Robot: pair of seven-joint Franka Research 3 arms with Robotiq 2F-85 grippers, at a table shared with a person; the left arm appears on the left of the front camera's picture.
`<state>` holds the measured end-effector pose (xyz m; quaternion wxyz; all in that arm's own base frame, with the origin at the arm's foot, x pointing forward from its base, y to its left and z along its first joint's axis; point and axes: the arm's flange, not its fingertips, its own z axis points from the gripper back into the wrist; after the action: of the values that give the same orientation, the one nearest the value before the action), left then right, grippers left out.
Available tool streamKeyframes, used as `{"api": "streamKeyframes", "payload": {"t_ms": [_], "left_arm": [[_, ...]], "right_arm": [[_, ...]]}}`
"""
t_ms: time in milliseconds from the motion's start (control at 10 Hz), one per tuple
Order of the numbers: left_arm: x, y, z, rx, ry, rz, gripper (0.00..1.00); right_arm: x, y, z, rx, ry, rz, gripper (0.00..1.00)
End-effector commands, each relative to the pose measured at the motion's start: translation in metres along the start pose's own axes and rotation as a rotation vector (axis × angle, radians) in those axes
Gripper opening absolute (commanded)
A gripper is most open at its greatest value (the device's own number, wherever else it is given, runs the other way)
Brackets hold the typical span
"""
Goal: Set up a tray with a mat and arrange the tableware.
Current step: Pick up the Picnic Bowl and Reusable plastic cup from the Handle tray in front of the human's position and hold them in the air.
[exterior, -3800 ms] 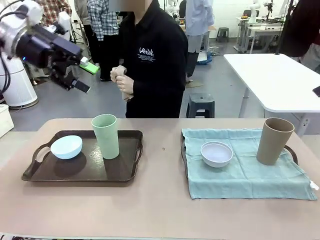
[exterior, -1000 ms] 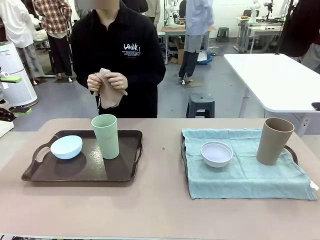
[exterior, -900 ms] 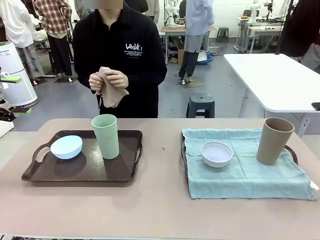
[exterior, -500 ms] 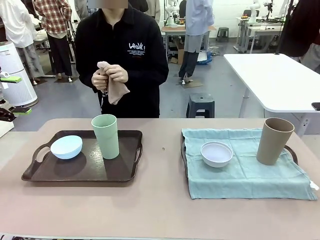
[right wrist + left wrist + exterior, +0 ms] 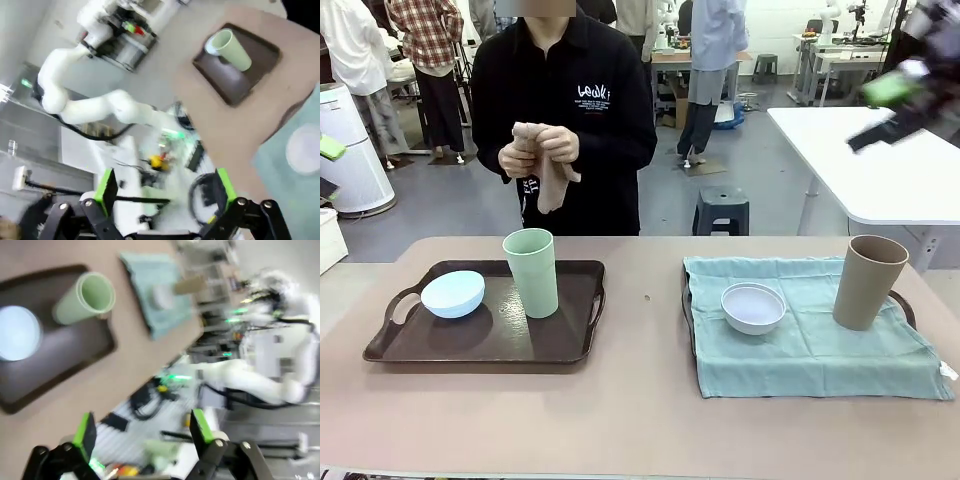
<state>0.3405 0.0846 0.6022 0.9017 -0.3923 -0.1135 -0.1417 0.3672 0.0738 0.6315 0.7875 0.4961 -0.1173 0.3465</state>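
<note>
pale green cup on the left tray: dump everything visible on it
The pale green cup is tall, handleless, tapering slightly toward its base, matte and plastic-looking. It stands upright, mouth up, on the dark brown tray, in its right half, beside the pale blue bowl but apart from it. In the left wrist view its inside looks empty. Only the tray touches it.

right gripper [image 5: 164,175], fingers [image 5: 107,190] spread wide, over the table [image 5: 210,115]
green cup [image 5: 231,47] on the dark tray [image 5: 235,82]; white bowl [image 5: 306,148] on the blue-green mat [image 5: 285,186]
</note>
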Motion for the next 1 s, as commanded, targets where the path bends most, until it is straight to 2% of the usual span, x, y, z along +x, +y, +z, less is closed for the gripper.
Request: {"api": "streamKeyframes", "payload": {"t_ms": [0, 100, 200, 300, 500, 600, 700, 800, 900], "left_arm": [[0.009, -0.005, 0.002, 0.436, 0.02, 0.037, 0.96], [0.017, -0.011, 0.004, 0.664, 0.006, 0.051, 0.96], [0.031, -0.023, 0.001, 0.716, -0.17, 0.019, 0.96], [0.011, -0.02, 0.021, 0.342, -0.008, -0.041, 0.96], [0.011, -0.02, 0.021, 0.342, -0.008, -0.041, 0.96], [0.011, -0.02, 0.021, 0.342, -0.008, -0.041, 0.96], [0.016, -0.019, 0.019, 0.395, -0.03, -0.056, 0.96], [0.041, -0.009, 0.004, 0.422, 0.009, 0.009, 0.96], [0.067, 0.0, -0.015, 0.505, 0.003, 0.086, 0.96]], "right_arm": [[0.056, -0.037, -0.067, -0.458, 0.133, 0.34, 1.0], [0.068, -0.06, -0.114, -0.626, 0.268, 0.518, 1.0], [0.06, -0.084, -0.152, -0.606, 0.374, 0.565, 1.0], [0.062, -0.001, -0.094, -0.208, 0.165, 0.232, 1.0], [0.062, -0.001, -0.094, -0.208, 0.165, 0.232, 1.0], [0.07, -0.033, -0.134, -0.265, 0.25, 0.319, 1.0], [0.05, -0.06, -0.107, -0.327, 0.232, 0.267, 1.0], [0.07, -0.083, -0.13, -0.446, 0.207, 0.406, 1.0], [0.094, -0.107, -0.168, -0.6, 0.186, 0.566, 1.0]]}}
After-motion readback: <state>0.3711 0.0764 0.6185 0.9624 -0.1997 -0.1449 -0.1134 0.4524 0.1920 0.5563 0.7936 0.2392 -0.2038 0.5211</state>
